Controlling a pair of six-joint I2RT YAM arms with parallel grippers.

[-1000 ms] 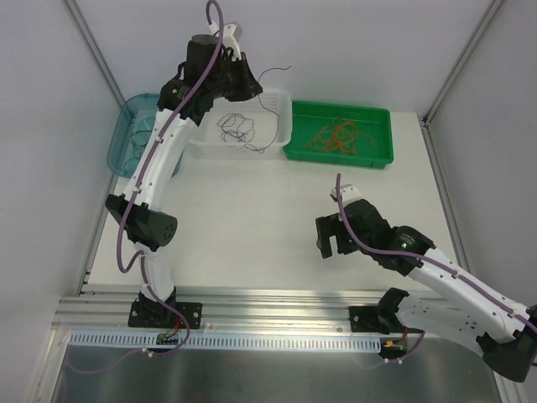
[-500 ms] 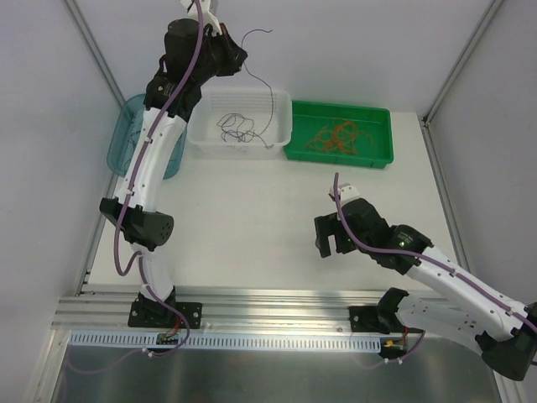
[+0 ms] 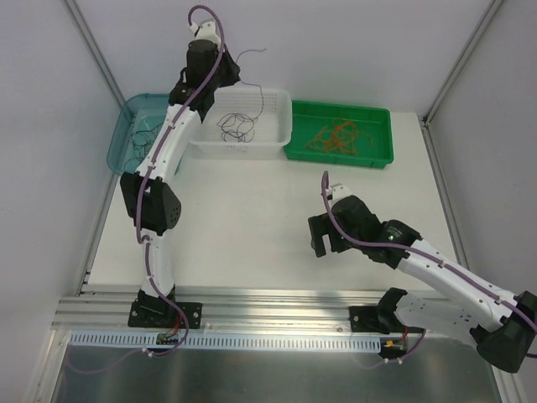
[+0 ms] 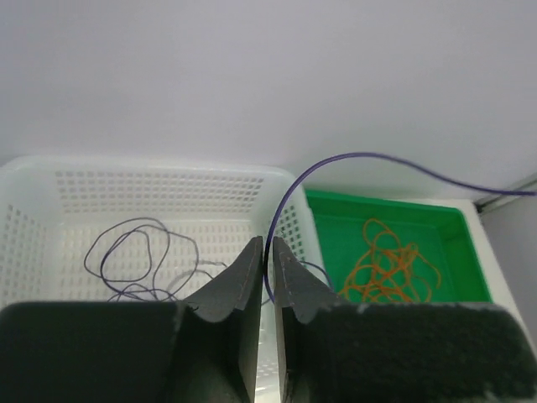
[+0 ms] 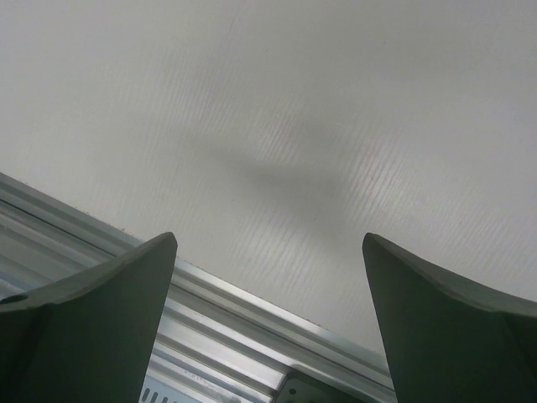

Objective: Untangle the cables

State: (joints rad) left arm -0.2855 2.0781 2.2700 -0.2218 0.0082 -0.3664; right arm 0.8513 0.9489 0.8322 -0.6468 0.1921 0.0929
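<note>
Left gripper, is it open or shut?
The left gripper is shut on a dark cable: its fingers nearly meet around it, above the white basket.
</note>
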